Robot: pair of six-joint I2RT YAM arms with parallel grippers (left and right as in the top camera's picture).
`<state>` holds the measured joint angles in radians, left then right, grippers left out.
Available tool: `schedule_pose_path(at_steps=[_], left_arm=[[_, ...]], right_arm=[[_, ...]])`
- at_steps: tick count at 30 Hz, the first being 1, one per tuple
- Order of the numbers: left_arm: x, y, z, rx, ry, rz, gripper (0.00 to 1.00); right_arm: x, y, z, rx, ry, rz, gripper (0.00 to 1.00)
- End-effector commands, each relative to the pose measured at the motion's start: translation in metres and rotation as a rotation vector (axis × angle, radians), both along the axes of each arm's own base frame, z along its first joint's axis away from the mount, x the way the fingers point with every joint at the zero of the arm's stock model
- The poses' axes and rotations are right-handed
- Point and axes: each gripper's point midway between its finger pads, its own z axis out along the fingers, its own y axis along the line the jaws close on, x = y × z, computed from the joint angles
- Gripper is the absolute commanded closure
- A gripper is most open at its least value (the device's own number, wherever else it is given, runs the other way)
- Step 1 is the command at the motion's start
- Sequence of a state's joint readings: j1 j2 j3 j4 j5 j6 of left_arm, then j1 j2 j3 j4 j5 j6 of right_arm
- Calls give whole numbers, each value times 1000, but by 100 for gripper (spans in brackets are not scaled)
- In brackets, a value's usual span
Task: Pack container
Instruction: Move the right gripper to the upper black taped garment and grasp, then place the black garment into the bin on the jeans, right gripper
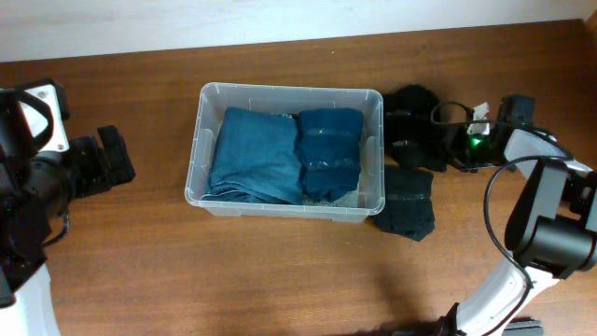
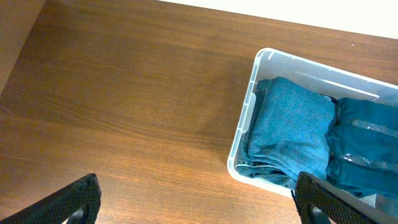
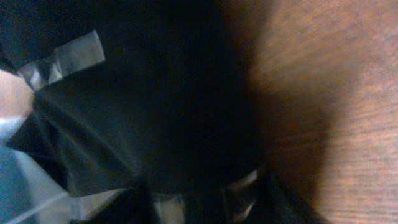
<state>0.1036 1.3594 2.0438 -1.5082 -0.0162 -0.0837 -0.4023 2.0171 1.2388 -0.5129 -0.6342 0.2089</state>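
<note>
The clear plastic container [image 1: 289,90] stands mid-table and holds two folded blue garments, one on the left [image 1: 256,154] and a bagged one on the right [image 1: 328,149]. It also shows in the left wrist view [image 2: 245,118] with the left garment [image 2: 292,130]. My left gripper [image 1: 107,159] is open and empty over bare table left of the container, its fingers wide apart [image 2: 199,211]. My right gripper [image 1: 412,149] is down among black bagged garments right of the container. A black bagged garment [image 3: 155,106] fills the right wrist view, and the jaws [image 3: 205,199] are lost in the dark.
A black bundle [image 1: 412,101] lies at the container's far right corner. A flat folded black garment [image 1: 407,203] lies by its near right corner. The wood table [image 1: 280,271] meets a white wall [image 1: 280,19] at the back.
</note>
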Motion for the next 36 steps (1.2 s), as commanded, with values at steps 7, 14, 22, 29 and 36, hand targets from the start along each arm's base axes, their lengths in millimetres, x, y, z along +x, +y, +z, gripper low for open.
schedule_pose_path(at_steps=[7, 14, 22, 29, 36], left_arm=[[-1, 3, 1, 6, -1, 12, 1], [-1, 3, 1, 6, -1, 12, 1], [-1, 3, 1, 6, -1, 12, 1], [-1, 3, 1, 6, -1, 12, 1], [-1, 3, 1, 6, -1, 12, 0]], right_arm=[[-5, 25, 6, 26, 33, 40, 91], [-21, 37, 120, -23, -141, 55, 96], [-72, 104, 271, -5, -500, 158, 96], [-98, 179, 305, 92, -563, 293, 96], [-78, 246, 305, 135, -589, 359, 96]])
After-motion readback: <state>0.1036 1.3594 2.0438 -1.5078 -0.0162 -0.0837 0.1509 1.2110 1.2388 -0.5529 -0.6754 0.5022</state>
